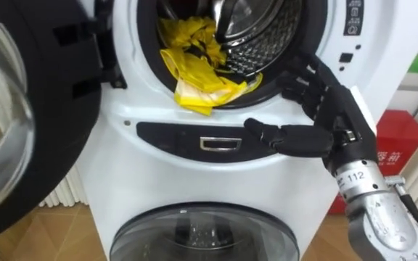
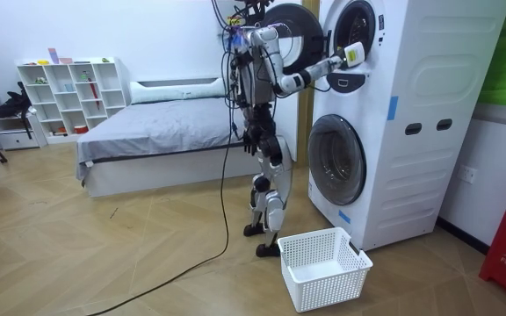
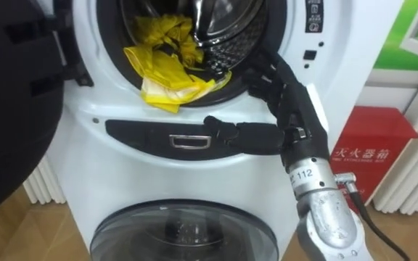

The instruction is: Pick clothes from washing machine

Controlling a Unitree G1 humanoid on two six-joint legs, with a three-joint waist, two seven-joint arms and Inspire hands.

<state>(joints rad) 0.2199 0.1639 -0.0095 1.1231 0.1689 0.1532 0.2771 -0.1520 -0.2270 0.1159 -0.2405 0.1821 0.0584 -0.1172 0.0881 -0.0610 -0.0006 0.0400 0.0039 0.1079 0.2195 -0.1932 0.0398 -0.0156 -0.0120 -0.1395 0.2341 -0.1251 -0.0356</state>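
Note:
A yellow garment [image 1: 194, 69] lies in the upper washing machine's drum [image 1: 267, 43] and hangs out over the lower rim of the opening. My right hand [image 1: 325, 109] is at the opening's lower right, just right of the cloth and apart from it. Its fingers are spread and relaxed near the rim, the thumb points left along the dark panel, and it holds nothing. In the room view I stand upright facing the stacked machines, with this hand [image 2: 351, 54] raised to the upper drum.
The upper machine's round door [image 1: 20, 116] stands swung open at my left. The lower machine's door [image 1: 202, 232] is closed. A white laundry basket [image 2: 323, 263] sits on the floor by my feet. A red cabinet [image 1: 401, 145] stands at the right, a bed [image 2: 165, 132] behind me.

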